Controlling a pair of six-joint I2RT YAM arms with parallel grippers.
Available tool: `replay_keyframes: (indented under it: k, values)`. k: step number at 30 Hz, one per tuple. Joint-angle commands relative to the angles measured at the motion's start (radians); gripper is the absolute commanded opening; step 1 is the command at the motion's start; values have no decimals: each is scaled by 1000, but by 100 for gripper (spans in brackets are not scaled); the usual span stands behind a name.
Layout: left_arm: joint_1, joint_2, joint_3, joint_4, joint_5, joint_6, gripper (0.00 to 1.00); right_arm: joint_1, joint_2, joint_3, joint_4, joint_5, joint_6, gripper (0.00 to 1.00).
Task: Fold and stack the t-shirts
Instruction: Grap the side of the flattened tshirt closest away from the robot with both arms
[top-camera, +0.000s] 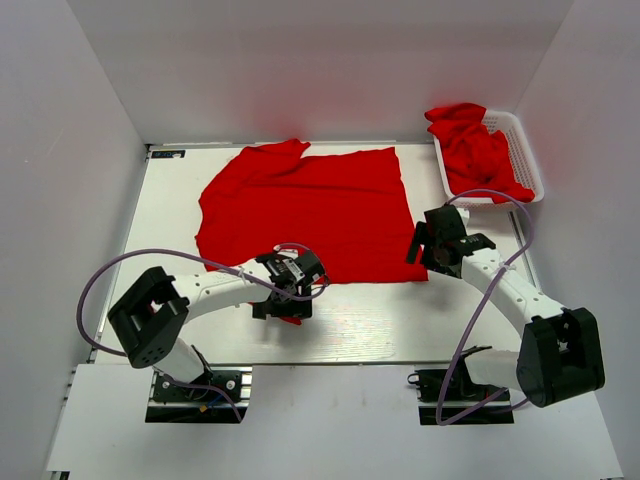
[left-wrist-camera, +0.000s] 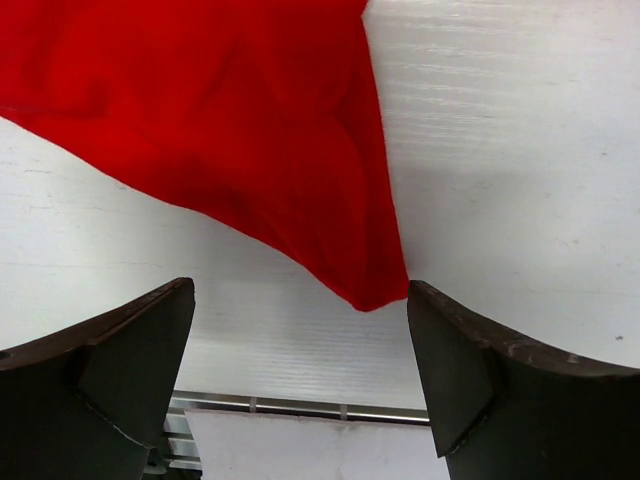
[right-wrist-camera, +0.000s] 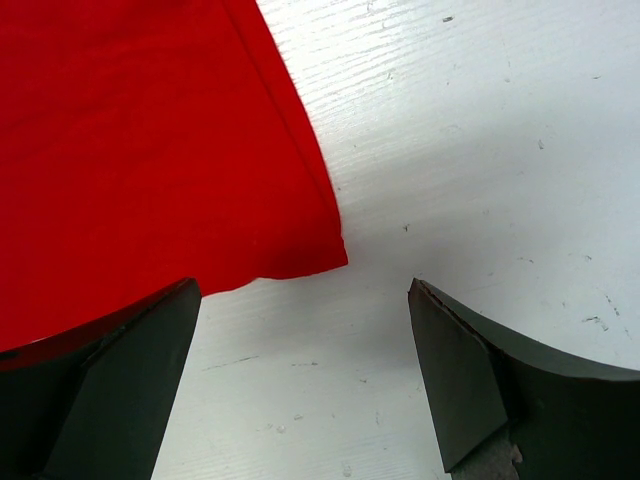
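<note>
One red t-shirt (top-camera: 310, 210) lies spread flat on the white table (top-camera: 400, 320). My left gripper (top-camera: 283, 310) is open over the shirt's near edge. In the left wrist view, a pointed corner of the t-shirt (left-wrist-camera: 230, 120) reaches down between the open fingers (left-wrist-camera: 300, 370), close to the right fingertip (left-wrist-camera: 450, 350). My right gripper (top-camera: 420, 250) is open at the shirt's near right corner. In the right wrist view, that corner of the t-shirt (right-wrist-camera: 130, 150) lies flat just ahead of the open fingers (right-wrist-camera: 305, 370). More red t-shirts (top-camera: 475, 150) are bunched in the basket.
A white plastic lattice basket (top-camera: 530, 150) stands at the back right, against the right wall. White walls close in the table on the left, back and right. A metal rail (left-wrist-camera: 300, 408) runs along the table's near edge.
</note>
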Motion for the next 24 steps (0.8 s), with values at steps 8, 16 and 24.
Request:
replay_keyframes:
  k: [8,16,24]
  values:
    - [4,19,-31,78,-37,-7,61,-3,43,5,17,5,11,90]
    - [13,87,-11,120,-26,35,46,-5,37,2,13,14,20,90]
    - [13,107,19,77,-29,35,0,-5,5,-9,-12,29,14,90]
